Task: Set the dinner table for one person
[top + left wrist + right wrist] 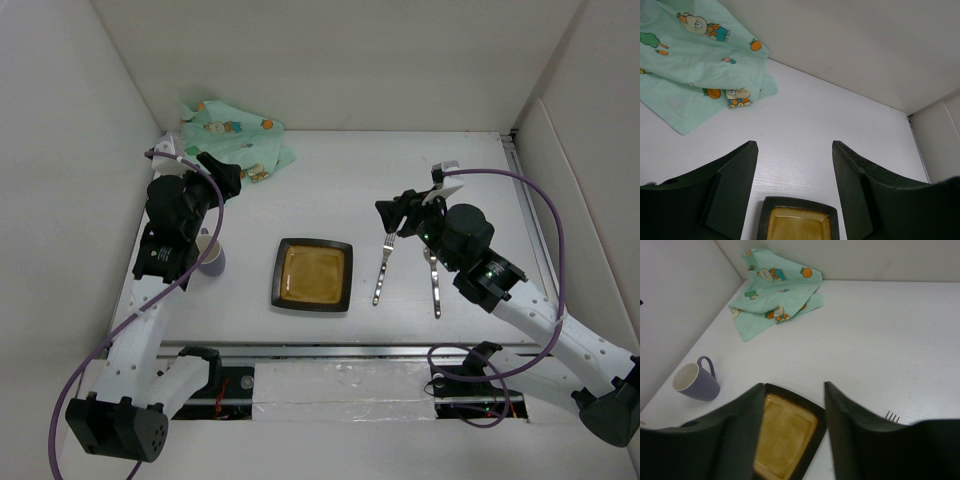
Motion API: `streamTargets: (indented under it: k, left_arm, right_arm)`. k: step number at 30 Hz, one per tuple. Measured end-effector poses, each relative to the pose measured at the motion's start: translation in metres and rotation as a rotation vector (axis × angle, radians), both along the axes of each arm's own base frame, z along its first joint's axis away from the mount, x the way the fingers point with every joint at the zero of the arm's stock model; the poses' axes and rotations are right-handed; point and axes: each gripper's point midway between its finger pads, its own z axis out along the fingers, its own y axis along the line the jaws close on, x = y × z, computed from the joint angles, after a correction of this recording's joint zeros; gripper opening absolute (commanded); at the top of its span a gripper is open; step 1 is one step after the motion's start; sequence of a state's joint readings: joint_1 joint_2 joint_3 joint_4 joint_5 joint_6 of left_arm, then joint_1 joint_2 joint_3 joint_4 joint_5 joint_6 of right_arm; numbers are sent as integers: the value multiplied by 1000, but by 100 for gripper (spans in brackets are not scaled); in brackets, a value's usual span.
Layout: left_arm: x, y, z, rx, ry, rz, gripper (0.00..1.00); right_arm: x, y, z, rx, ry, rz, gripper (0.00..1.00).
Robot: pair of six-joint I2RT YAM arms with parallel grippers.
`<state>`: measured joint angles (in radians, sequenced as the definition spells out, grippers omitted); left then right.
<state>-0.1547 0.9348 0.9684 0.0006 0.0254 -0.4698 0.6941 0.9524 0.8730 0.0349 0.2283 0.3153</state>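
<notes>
Where plate [312,274] lies, mug [212,258] left, cutlery [381,280] right

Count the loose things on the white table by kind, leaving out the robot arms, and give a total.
Mint-green cartoon-print cloth: 1
Purple ceramic mug: 1
Square dark plate with amber centre: 1
Silver metal cutlery pieces, a fork and a second piece: 2
Total: 5

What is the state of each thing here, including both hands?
Plate: right side up, empty.
Mug: upright, empty.
Cloth: crumpled, not spread.
Fork: lying flat, right of plate.
Other utensil: lying flat.
Left hand: open, holding nothing.
Right hand: open, holding nothing.
</notes>
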Motion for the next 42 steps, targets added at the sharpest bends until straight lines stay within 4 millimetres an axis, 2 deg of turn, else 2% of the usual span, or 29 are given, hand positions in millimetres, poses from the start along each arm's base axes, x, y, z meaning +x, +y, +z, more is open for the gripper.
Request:
streamTargets:
  k: [1, 2, 4, 5, 7, 8, 9, 10, 11, 12, 13, 14, 15, 18, 21, 23, 25, 26, 29, 34, 38, 42]
  left_arm:
    - [4, 4, -1, -3, 7, 13, 56]
    - [8, 7, -2, -5, 15, 31, 55]
    - [23, 15, -5, -5, 39, 71, 48]
    - [32, 19, -4, -1, 52, 96, 44]
    - [55, 24, -4, 14, 85, 137, 25]
    - [69, 28, -2, 23, 96, 164, 15]
    - [84, 32, -2, 38, 109, 188, 0]
    - [99, 36, -1, 47, 117, 209, 0]
    - [112, 41, -2, 62, 123, 222, 5]
    - [127, 51, -9, 63, 140, 244, 5]
    - [137, 61, -21, 64, 178, 252, 12]
    - [150, 72, -33, 70, 212, 263, 29]
    - [164, 85, -43, 78, 237, 281, 34]
    - [210, 117, -85, 124, 362, 314, 42]
    - [241, 125, -139, 178, 483, 292, 43]
    - [247, 120, -178, 211, 584, 263, 43]
    - [249, 116, -209, 245, 664, 240, 39]
    - [249, 115, -222, 259, 694, 235, 33]
    - [237, 112, -250, 297, 782, 217, 21]
    - [223, 117, -270, 342, 839, 224, 21]
    - [210, 118, -285, 372, 896, 218, 38]
    - [206, 115, -295, 397, 924, 208, 46]
  right_arm:
    - [0, 0, 0, 4, 1, -1, 41]
    - [0, 0, -1, 5, 1, 1, 19]
    - [0, 3, -3, 8, 7, 9, 4]
    - [1, 4, -4, 8, 11, 15, 0]
    - [1, 9, -10, 5, 29, 30, 0]
    - [1, 11, -12, 1, 35, 37, 0]
    - [1, 12, -15, -3, 40, 44, 0]
    - [1, 14, -18, -7, 46, 53, 0]
    - [0, 15, -23, -12, 55, 59, 0]
    - [-1, 15, -29, -19, 64, 65, 0]
    - [-2, 16, -34, -24, 73, 69, 0]
    - [-3, 15, -39, -29, 83, 72, 0]
    - [-4, 15, -45, -36, 93, 75, 0]
    - [-6, 13, -57, -52, 118, 71, 0]
    - [-7, 10, -63, -59, 126, 64, 5]
    - [-7, 10, -65, -62, 130, 61, 10]
    - [-6, 11, -67, -66, 136, 59, 17]
    - [-5, 12, -70, -70, 141, 59, 19]
    - [-1, 15, -84, -94, 172, 59, 25]
    - [5, 23, -108, -134, 226, 71, 37]
    - [8, 30, -117, -144, 247, 89, 44]
    - [9, 36, -115, -136, 240, 111, 45]
